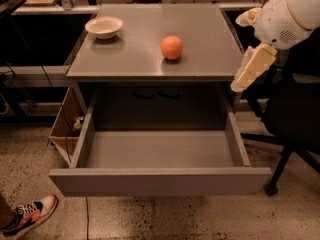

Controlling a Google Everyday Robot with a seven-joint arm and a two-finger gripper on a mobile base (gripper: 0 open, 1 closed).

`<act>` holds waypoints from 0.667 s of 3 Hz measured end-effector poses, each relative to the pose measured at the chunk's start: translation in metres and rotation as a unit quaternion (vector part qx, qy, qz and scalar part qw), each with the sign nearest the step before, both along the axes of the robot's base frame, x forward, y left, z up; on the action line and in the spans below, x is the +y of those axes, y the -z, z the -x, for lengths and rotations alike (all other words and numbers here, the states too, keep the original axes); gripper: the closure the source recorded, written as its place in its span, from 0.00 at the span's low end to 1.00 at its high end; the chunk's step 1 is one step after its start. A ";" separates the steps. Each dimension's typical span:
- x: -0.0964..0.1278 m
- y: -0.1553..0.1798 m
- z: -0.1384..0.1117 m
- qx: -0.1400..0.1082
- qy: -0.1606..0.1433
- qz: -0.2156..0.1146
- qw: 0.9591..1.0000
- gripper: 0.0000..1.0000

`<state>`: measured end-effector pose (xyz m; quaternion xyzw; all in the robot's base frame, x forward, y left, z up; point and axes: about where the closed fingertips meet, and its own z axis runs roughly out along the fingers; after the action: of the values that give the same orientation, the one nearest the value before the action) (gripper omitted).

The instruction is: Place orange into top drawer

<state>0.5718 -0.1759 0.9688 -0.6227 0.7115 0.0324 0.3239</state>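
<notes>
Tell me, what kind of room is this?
Probably a robot lab or workshop: a grey metal cabinet with its top drawer open, a speckled hard floor, a black office chair. The robot's gripper hangs right of the cabinet, away from the orange.

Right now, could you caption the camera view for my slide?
Small round orange fruit on grey cabinet top; shallow grey drawer open; gripper alongside.

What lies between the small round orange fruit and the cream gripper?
Only bare grey cabinet top separates the orange from the gripper, hanging off its right edge in camera view.
</notes>
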 end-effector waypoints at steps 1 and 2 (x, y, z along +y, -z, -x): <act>0.000 0.000 0.000 0.000 0.000 0.000 1.000 0.00; -0.002 0.015 -0.045 0.021 0.034 -0.002 0.999 0.00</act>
<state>0.6168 -0.1781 0.9538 -0.5966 0.7388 0.0359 0.3113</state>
